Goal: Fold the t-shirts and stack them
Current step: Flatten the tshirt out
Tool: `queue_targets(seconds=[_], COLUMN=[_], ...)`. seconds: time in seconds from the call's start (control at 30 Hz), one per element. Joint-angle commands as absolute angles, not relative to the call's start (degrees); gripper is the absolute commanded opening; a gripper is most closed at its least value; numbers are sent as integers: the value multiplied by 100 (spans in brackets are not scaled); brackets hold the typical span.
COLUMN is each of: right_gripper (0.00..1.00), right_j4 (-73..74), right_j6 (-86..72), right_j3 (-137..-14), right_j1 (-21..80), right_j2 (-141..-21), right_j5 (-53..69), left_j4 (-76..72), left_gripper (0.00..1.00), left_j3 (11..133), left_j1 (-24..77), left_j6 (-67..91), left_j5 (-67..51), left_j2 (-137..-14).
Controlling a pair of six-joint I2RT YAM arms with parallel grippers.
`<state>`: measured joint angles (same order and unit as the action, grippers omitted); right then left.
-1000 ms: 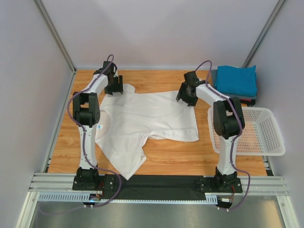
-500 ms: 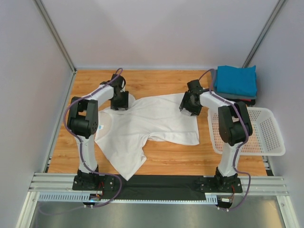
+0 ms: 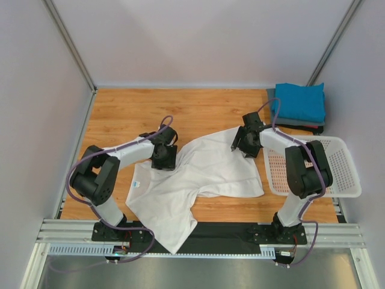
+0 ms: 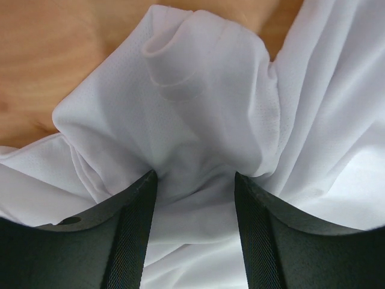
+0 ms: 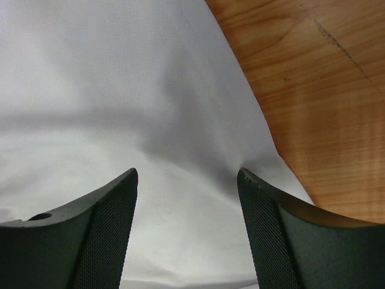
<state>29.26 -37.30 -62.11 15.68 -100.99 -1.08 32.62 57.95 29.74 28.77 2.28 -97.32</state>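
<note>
A plain white t-shirt (image 3: 198,168) lies crumpled across the wooden table, and its lower part hangs over the dark strip at the near edge. My left gripper (image 3: 165,158) presses on its left far edge. In the left wrist view the cloth (image 4: 204,90) bunches into folds between the fingers of that gripper (image 4: 194,186). My right gripper (image 3: 245,143) rests on the shirt's right far edge, and in the right wrist view the cloth (image 5: 120,90) runs in between the fingers of that gripper (image 5: 186,180). A folded teal t-shirt (image 3: 299,101) lies on a dark grey one (image 3: 295,123) at the far right.
A white mesh basket (image 3: 346,180) stands at the right edge, close to my right arm. Grey walls enclose the table on three sides. A metal rail with a dark strip (image 3: 228,232) runs along the near edge. Bare wood (image 5: 325,90) shows to the right of the cloth.
Both grippers have moved from the far side toward the near edge and pulled the white t-shirt with them. The shirt's lower part now hangs over the front strip.
</note>
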Motion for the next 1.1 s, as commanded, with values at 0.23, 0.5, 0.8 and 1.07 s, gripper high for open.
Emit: queue_targets(seconds=[0.23,0.5,0.8,1.07], right_gripper=[70,70,70,70], right_j4=[3286,3445,3621,3735], right_j6=[-3569,-3472,-3357,-3226], right_j3=[-6345,-6618,-6978,-7242], right_j1=[1626,1626,1626,1626], right_j2=[-9607,-9536,-9861,-10010], right_j5=[-211,-299,-360,-430], left_j4=[4217,3920,3348,2980], left_gripper=[71,70,66,63], left_j3=[6327,6267,5581,4826], left_j1=[3156,2024,1433,1433], left_j6=[3086,2988,3488,4086], left_j5=[1448,872,290,35], left_j2=[-8719,-8446,-8455,-8200])
